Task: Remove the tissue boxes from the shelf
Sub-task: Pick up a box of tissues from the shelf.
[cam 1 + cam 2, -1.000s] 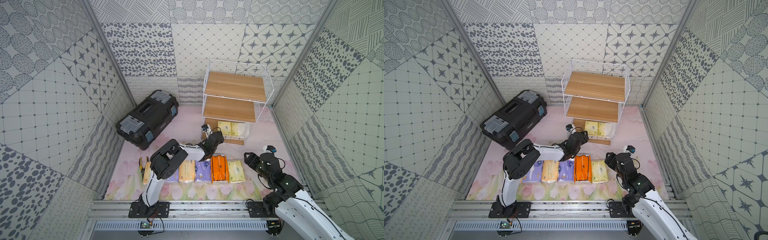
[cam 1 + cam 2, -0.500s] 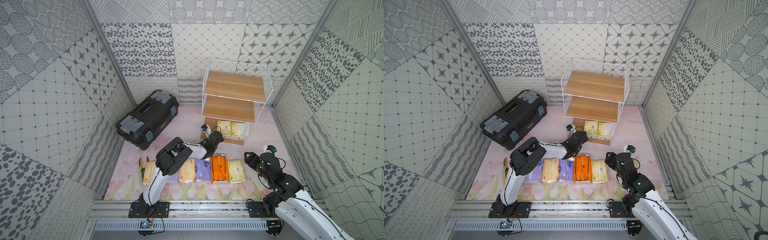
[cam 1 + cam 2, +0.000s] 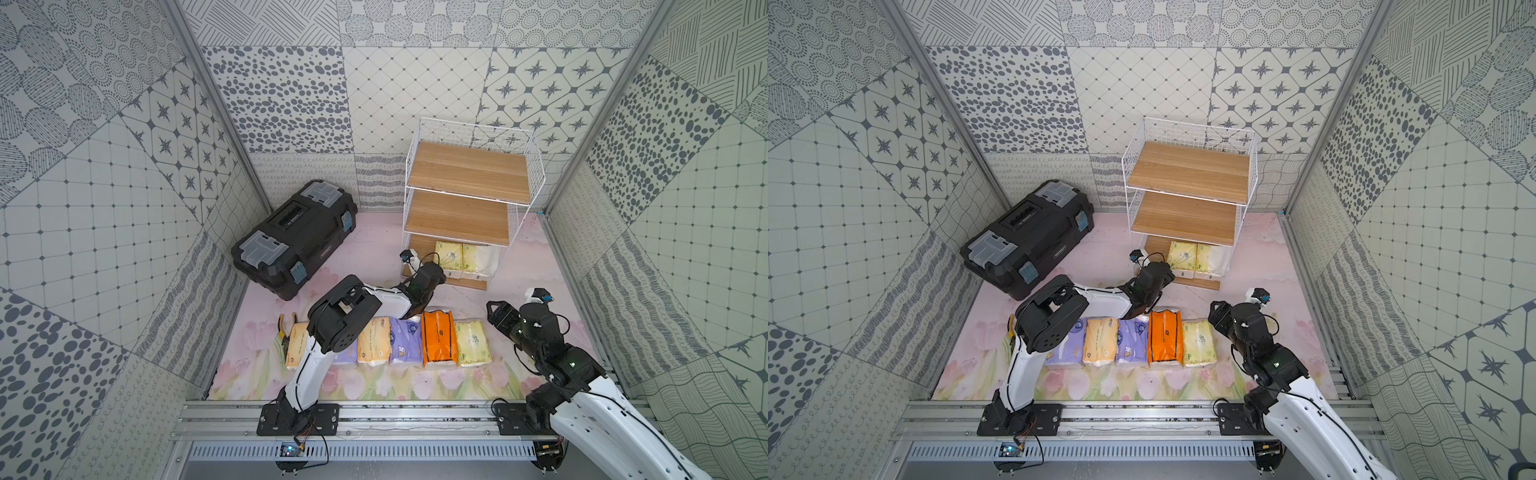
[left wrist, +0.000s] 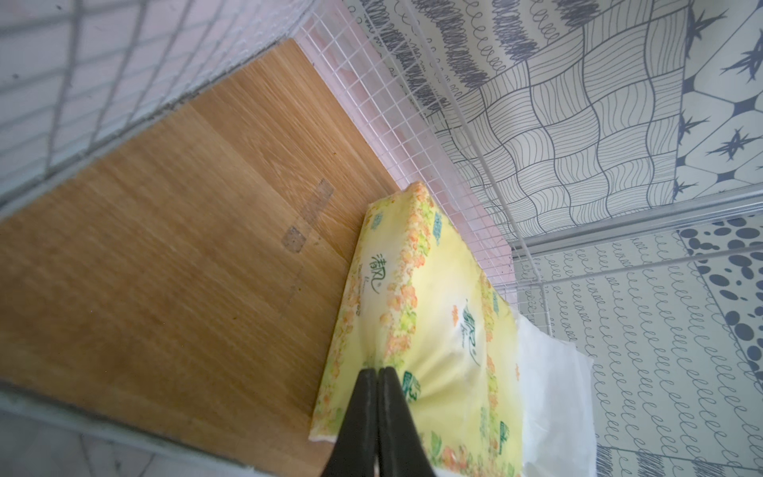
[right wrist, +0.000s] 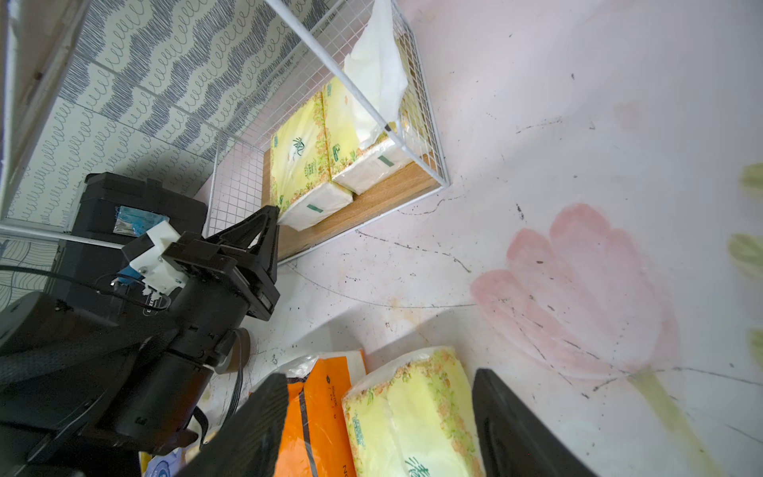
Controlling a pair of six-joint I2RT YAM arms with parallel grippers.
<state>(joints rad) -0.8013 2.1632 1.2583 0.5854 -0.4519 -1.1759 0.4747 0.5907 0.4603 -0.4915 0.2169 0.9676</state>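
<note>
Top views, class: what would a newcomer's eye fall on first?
A bright orange pack stands out in the row of tissue packs on the floor. Behind it, on the lowest board of the white wire shelf, the left pincer is shut on the wrapper of a yellow-green pack, with a second pack beside it.

This is looking like a robotics lab's test cell rather than a lived-in room. Flat wall panels printed with mismatched grey-and-white patterns [image 3: 104, 228] are enclosing the space on three sides, with bare aluminium posts [image 3: 212, 95] running up the corners. A slotted aluminium rail [image 3: 415, 415] is carrying two white-and-black robot arms [image 3: 307, 374] along the open front. A pink floor mat printed with tulips [image 3: 374, 386] is lying under a few props: a black plastic toolbox [image 3: 291, 237] and a white wire rack with light wooden boards [image 3: 465, 174].
</note>
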